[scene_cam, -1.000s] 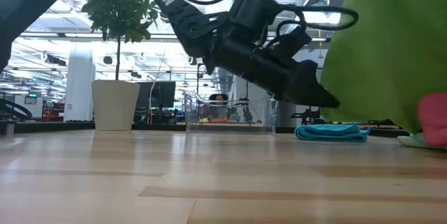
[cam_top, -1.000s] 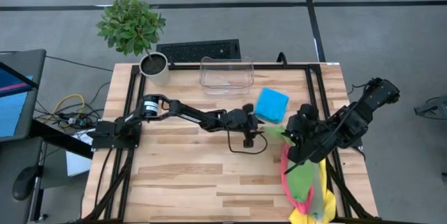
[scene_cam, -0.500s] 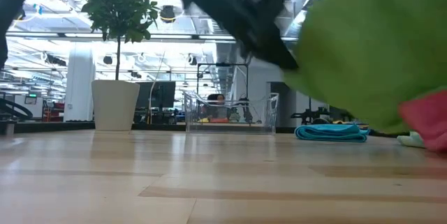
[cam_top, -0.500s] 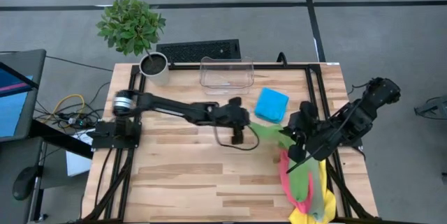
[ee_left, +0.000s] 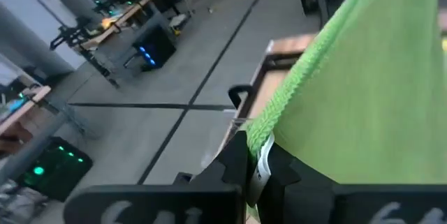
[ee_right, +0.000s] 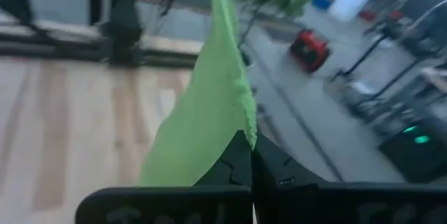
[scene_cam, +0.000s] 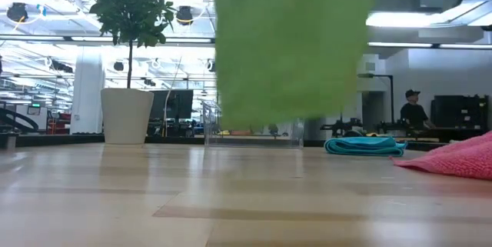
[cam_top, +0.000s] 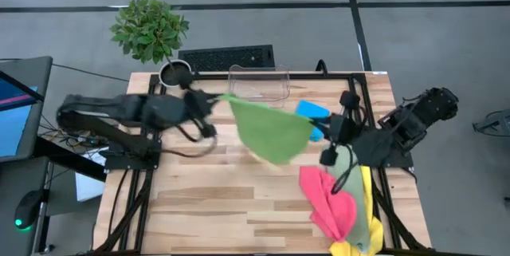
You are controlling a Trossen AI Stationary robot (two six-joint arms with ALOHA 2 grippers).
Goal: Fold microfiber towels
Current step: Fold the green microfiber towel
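Bright green microfiber towel (cam_top: 269, 131): light, limp, sagging mid-air over tabletop (cam_top: 207, 200); best pinched at corners, as now, left fingers (ee_left: 260, 162) and right fingers (ee_right: 246, 155) both clamped on edges.

The left arm lies drawn in over the table's left edge, its claw (cam_top: 213, 104) pointing toward the middle with fingers (ee_left: 237, 161) clamped together. The right arm reaches in from the right edge, bent, its claw (cam_top: 328, 151) likewise closed tight.
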